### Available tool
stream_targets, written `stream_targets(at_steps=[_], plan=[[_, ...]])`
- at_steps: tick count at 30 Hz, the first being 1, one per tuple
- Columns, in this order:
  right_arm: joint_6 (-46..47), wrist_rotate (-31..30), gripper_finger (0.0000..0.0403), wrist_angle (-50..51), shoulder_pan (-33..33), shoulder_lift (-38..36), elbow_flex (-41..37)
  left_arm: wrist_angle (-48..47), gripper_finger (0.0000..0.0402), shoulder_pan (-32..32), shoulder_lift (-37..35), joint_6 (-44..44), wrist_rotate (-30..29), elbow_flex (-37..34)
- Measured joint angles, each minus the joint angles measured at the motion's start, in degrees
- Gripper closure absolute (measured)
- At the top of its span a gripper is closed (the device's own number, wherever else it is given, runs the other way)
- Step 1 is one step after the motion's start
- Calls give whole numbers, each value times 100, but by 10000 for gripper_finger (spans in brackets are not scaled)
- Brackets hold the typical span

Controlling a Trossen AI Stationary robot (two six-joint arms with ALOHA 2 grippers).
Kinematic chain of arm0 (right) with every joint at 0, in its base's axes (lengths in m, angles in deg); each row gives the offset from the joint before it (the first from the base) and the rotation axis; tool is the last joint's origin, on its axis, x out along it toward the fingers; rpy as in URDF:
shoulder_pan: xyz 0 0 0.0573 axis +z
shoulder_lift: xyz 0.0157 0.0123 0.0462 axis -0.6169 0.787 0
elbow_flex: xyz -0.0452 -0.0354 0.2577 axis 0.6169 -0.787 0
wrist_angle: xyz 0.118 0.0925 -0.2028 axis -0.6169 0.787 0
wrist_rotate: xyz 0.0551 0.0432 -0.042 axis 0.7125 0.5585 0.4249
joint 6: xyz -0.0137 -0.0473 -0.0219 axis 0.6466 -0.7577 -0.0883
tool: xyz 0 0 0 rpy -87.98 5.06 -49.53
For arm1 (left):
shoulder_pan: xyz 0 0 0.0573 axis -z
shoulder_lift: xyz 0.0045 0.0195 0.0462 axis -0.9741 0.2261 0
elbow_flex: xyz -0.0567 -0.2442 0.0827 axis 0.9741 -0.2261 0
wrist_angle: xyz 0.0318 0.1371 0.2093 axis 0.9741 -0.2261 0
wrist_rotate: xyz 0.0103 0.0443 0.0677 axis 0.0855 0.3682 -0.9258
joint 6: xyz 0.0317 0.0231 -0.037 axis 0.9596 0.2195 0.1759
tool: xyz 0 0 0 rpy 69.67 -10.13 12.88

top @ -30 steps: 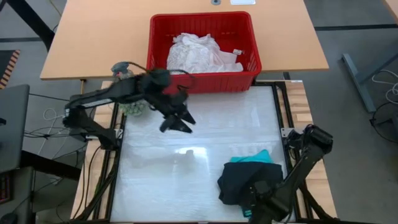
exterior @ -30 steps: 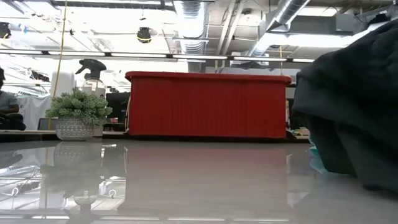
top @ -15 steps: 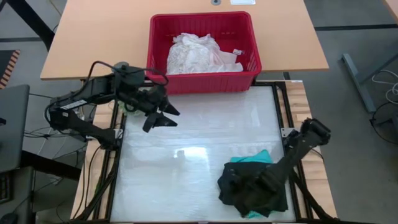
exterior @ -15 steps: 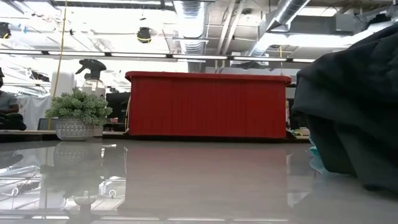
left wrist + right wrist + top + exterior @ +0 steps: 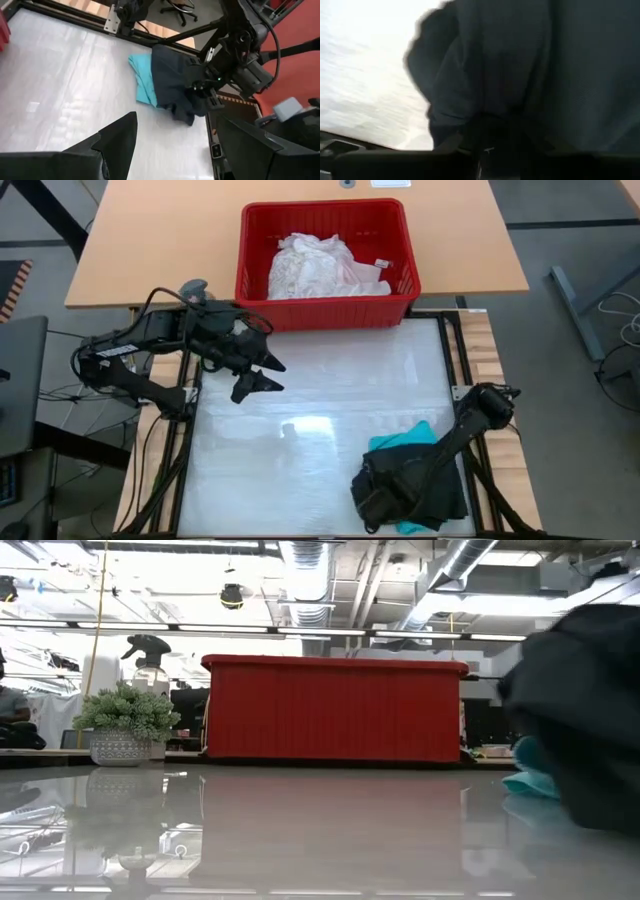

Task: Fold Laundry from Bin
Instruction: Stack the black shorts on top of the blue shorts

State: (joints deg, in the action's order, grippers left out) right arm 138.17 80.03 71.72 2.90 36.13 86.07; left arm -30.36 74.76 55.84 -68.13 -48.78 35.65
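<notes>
The red bin [image 5: 325, 205] stands at the table's far edge with white laundry [image 5: 315, 265] heaped inside. A black garment [image 5: 425, 490] lies crumpled at the near right, resting partly on a teal garment [image 5: 405, 437] whose far edge sticks out from under it. My right gripper [image 5: 378, 498] points down at the black garment's left part and is shut on it. My left gripper [image 5: 262, 378] hangs open above the table's left side, near the bin's front left corner, with nothing between its fingers [image 5: 120, 135]. My right gripper comes from above, pointing down, onto the black garment's left part [image 5: 192, 82]. A raised fold of the cloth [image 5: 487, 125] runs in between the fingers; how many layers, I cannot tell. The garment lies on the table and on the teal garment.
A potted plant [image 5: 125, 720] and a spray bottle [image 5: 150, 655] stand beyond the table's far left corner. The bin's front wall [image 5: 335, 710] closes the far side. The white table top [image 5: 320, 410] is bare in the middle and at the near left.
My right gripper has moved over the black garment toward the table's left edge, and the cloth has shifted with it, so more of the teal garment shows. My left gripper has drawn back toward the table's left edge, staying open.
</notes>
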Motion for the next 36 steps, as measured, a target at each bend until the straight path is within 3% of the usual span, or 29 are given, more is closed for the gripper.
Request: stream_targets(at_steps=[7,12,14,19,24,26,32,36], plan=[[343,-8,292,272,345,16,-2,362,146,308,89,22,-360,-426],[-346,-126,286,72,387,105,-81,1067,146,407,119,-230,283,-1155],[-703,-453,275,48,390,7,105,1364,146,410,107,-419,516,-1403],[-2316,-1200,241,591,326,-550,920,1578,146,515,74,-475,690,-1787],[-4186,-1256,226,2000,19,-980,1619,2076,146,732,74,-542,626,-2269],[-5265,-1200,222,2059,-145,-1158,1671,2319,146,822,74,-626,673,-2455],[-7811,-677,188,2066,-757,-1279,1592,2733,146,1022,73,-1062,537,-2897],[-8253,268,157,2069,-1379,-1256,1225,3268,146,1152,72,-1286,492,-3206]])
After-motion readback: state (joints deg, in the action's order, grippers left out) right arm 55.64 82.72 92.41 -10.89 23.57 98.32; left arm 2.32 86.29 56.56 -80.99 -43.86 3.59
